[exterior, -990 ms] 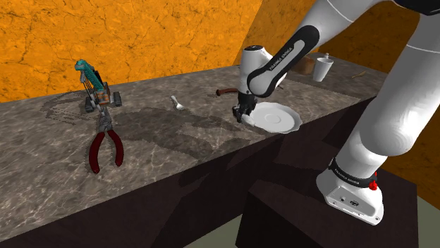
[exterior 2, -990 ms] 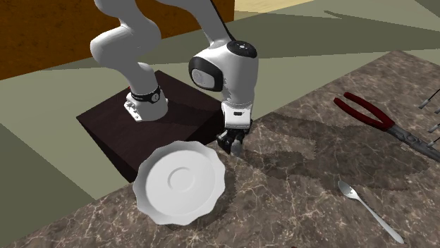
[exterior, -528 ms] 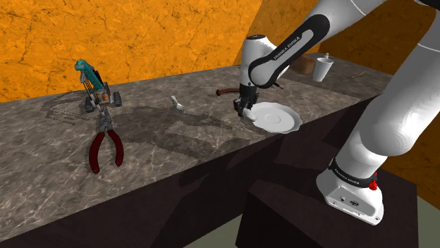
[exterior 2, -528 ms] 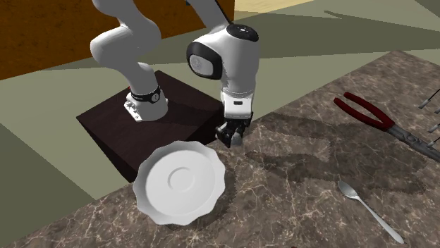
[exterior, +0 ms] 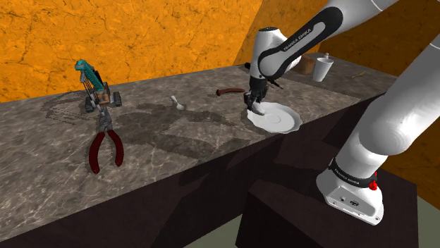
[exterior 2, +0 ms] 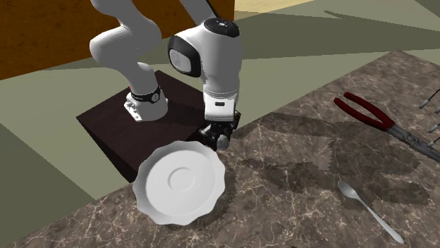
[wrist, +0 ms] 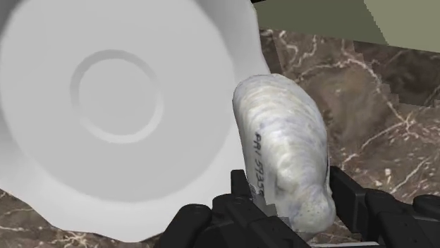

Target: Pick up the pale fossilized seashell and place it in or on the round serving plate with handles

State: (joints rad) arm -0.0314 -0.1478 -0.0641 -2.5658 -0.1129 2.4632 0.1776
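Note:
The pale ridged seashell (wrist: pixel 282 148) is clasped between my black fingers, and my gripper (wrist: pixel 292 194) is shut on it. It hangs above the marble counter, right beside the scalloped rim of the round white plate (wrist: pixel 113 91). In the shoulder view my gripper (exterior: pixel 255 107) hovers over the near-left rim of the plate (exterior: pixel 276 118). From the second exterior view my gripper (exterior 2: pixel 220 139) hangs just past the plate's (exterior 2: pixel 180 183) far right rim, close to the counter's edge.
Red-handled pliers (exterior: pixel 106 144) lie on the counter's left part, and a small spoon (exterior: pixel 178 103) rests between them and the plate. A teal toy on wheels (exterior: pixel 95 84) and a white cup (exterior: pixel 323 68) stand farther back. The dark stand (exterior: pixel 317 211) sits below the counter.
My gripper has risen off the counter with the seashell and shifted toward the plate's rim, to the shoulder view's right.

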